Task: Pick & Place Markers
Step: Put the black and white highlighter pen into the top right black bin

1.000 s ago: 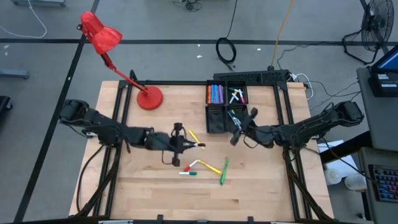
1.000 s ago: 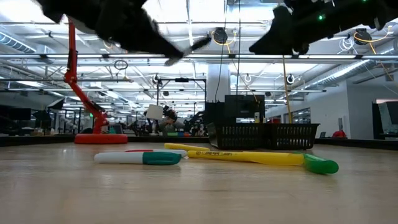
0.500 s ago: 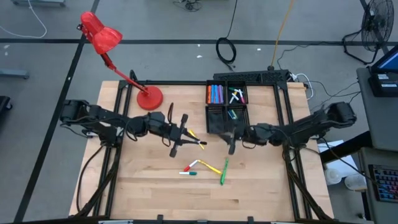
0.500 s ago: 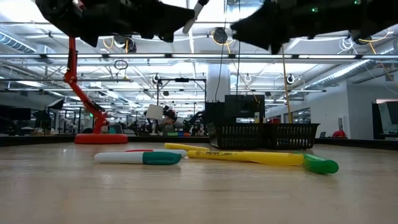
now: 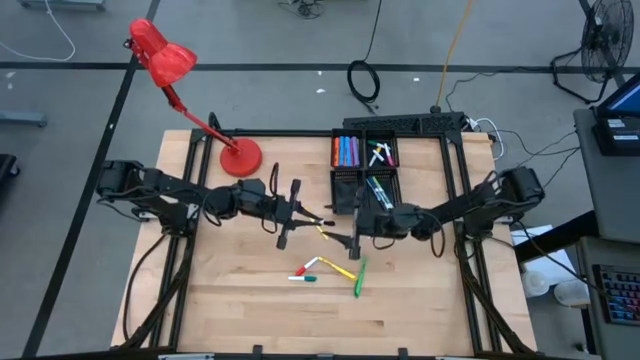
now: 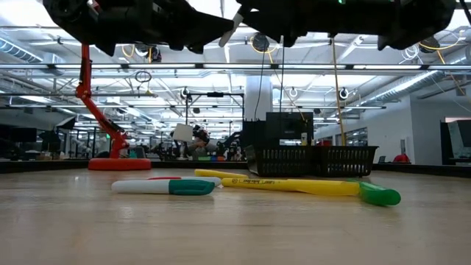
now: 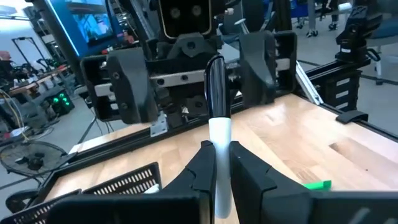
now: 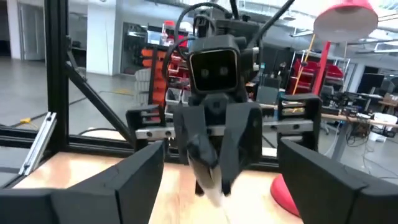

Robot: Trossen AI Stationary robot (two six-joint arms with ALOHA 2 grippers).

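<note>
- My left pincer (image 5: 316, 216) hangs above the middle of the tabletop (image 5: 230, 300), clamped tight on a white marker with a black cap (image 7: 216, 124), which points toward my right arm.
- My right pincer (image 5: 352, 238) faces it from just beside, fingers (image 8: 326, 180) spread wide with nothing between them; the marker's black tip sits between my two pincers.
- Loose markers lie on the wood nearer the front edge: a yellow marker (image 5: 338, 267), a green marker (image 5: 359, 277), and a white marker with a teal cap (image 5: 303, 278), close together, with a reddish one (image 6: 165, 178) behind it in the low view.
- The black tray (image 5: 346, 191) at the back of the tabletop holds more markers (image 5: 345, 151) in its compartments.
- A red lamp (image 5: 240, 158) stands at the back left.
</note>
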